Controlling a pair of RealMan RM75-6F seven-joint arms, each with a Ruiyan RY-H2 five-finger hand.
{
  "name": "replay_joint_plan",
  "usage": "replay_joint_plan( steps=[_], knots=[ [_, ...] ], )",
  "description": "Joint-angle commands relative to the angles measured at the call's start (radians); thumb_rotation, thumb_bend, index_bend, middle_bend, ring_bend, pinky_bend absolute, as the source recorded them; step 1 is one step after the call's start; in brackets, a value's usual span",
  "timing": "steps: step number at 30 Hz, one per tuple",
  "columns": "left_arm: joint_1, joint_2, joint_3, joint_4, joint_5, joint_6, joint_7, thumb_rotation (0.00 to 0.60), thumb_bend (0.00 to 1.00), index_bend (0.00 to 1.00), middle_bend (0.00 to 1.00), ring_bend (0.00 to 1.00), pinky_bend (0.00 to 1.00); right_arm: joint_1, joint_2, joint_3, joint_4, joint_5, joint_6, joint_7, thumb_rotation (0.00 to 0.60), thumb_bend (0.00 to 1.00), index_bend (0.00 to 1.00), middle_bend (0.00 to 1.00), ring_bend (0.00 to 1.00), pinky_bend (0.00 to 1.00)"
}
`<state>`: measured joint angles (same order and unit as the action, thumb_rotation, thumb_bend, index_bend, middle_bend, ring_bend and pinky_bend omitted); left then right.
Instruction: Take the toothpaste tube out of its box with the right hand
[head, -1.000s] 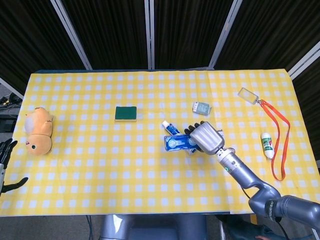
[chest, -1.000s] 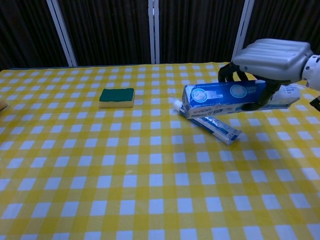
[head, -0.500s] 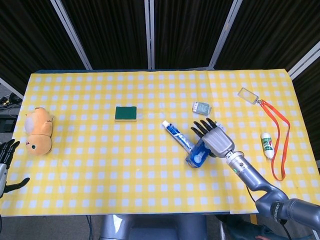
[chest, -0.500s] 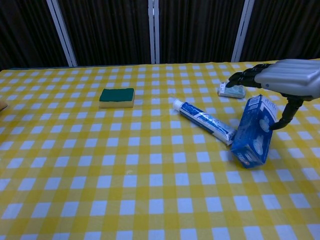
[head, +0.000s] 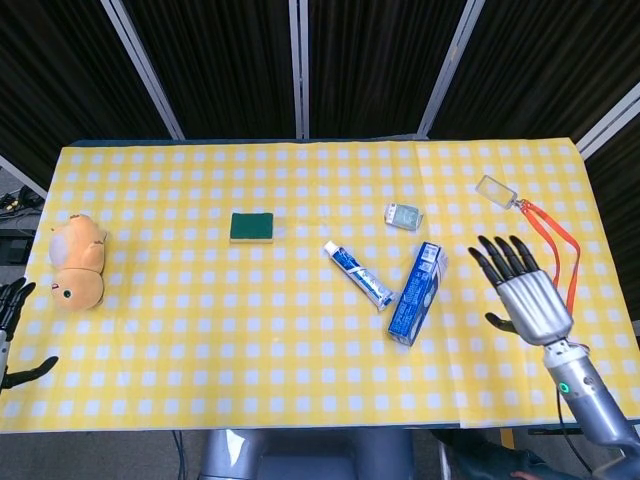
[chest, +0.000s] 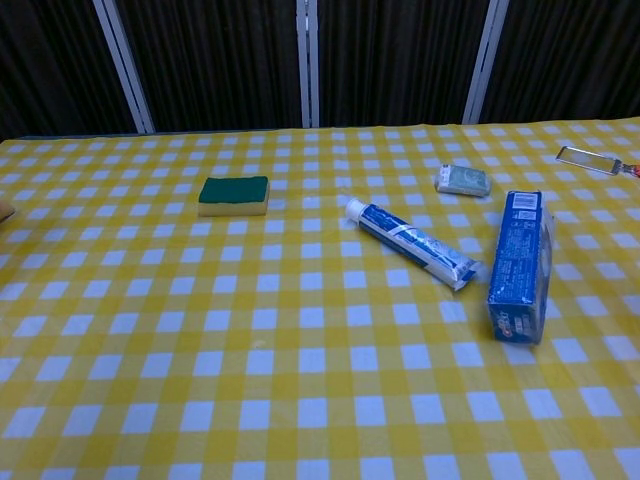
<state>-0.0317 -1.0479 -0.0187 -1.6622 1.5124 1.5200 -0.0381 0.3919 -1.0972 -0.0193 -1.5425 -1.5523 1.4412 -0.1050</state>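
Note:
The white and blue toothpaste tube (head: 357, 274) (chest: 411, 242) lies flat on the yellow checked cloth, cap toward the sponge. Its blue box (head: 416, 292) (chest: 521, 263) lies on the cloth just right of the tube, apart from my hand. My right hand (head: 523, 293) is to the right of the box in the head view, fingers spread, holding nothing; the chest view does not show it. My left hand (head: 12, 332) shows at the far left edge of the head view, fingers apart and empty.
A green sponge (head: 252, 227) (chest: 234, 194) sits left of the tube. A small teal packet (head: 404, 214) (chest: 463, 180) lies behind the box. An orange plush toy (head: 77, 262) is far left. A badge with an orange lanyard (head: 548, 235) is at the right.
My right hand let go of the box and drew back to the right with its fingers spread. The box dropped flat beside the tube, which stays on the cloth.

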Motion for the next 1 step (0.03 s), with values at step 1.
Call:
replay_joint_plan(
  steps=[1],
  knots=[
    [0.004,0.004,0.003,-0.003,0.007,0.007,-0.008,0.6,0.0,0.0,0.0,0.0,0.0,-0.091,-0.006,-0.031,0.06,-0.026,0.1,0.07,0.6,0.0,0.0,0.0,0.0,0.0]
  ],
)
